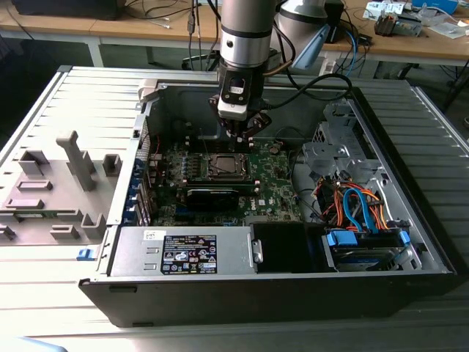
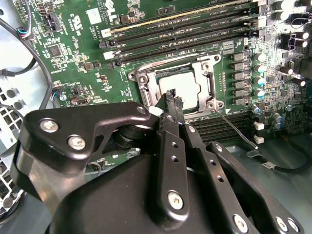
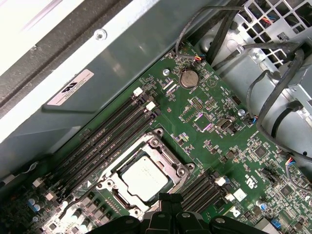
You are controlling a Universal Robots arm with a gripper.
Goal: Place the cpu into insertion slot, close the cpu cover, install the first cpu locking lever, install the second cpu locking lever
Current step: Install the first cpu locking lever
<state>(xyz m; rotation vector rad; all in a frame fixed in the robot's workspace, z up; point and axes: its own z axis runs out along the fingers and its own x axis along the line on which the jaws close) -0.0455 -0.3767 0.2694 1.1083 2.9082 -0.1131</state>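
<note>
I have the tool (image 1: 244,136) low inside the open PC case (image 1: 410,220), hanging just above the slot (image 1: 226,166) on the board (image 1: 278,183). In the second wrist view the fingertips (image 2: 171,97) sit together, nothing between them, tips right at the near edge of the slot frame. That pose fits working the socket hardware rather than carrying a part.

The cpu (image 3: 145,178) is already seated: silver top shows through the square window in both wrist views. The cover (image 3: 168,157) lies flat over it, framing the chip, so I judge it closed.

A thin lever (image 2: 234,129) runs out from the slot's corner and up off the board. It looks unlatched to me; I cannot tell the state of the other one.

Case contents: board at the middle, with memory slots (image 3: 109,134) beside the socket on the back-wall side, power supply (image 1: 183,253) along the front edge, and a drive bay (image 1: 366,242) with blue and orange cables at the front corner on the exterior view's right. A grey fixture (image 1: 51,191) sits on the surface outside the case, at the exterior view's left.
</note>
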